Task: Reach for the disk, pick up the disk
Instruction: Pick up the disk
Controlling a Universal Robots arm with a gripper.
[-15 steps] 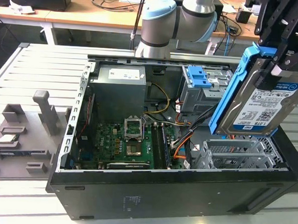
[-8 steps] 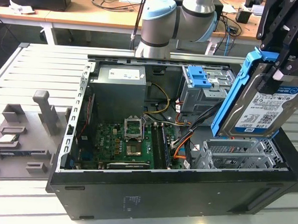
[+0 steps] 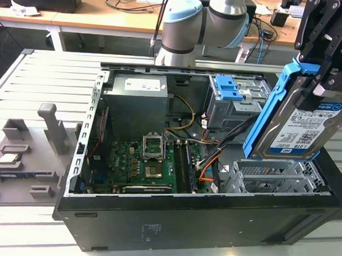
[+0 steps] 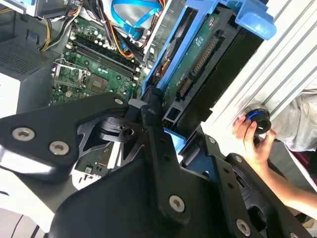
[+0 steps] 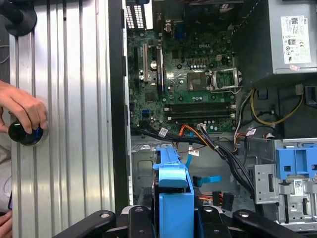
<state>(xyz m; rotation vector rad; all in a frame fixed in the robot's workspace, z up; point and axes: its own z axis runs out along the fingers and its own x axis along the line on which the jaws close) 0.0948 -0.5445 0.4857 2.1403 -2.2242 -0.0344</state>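
Grey holder [image 3: 20, 154] lying on the slatted tabletop [image 3: 42, 75] at the exterior view's left, open computer case [image 3: 155, 219] sitting mid-scene, my claw [image 3: 321, 53] clamping the disk [image 3: 300, 120], lifting it tilted above the drive cage [image 3: 271, 176] at right, a person's hand [image 4: 250, 139] resting nearby

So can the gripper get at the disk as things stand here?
Yes, seemingly already there: in the exterior view the gripper has its jaws shut on the disk, holding it tilted above the open computer case, clear of the drive cage.
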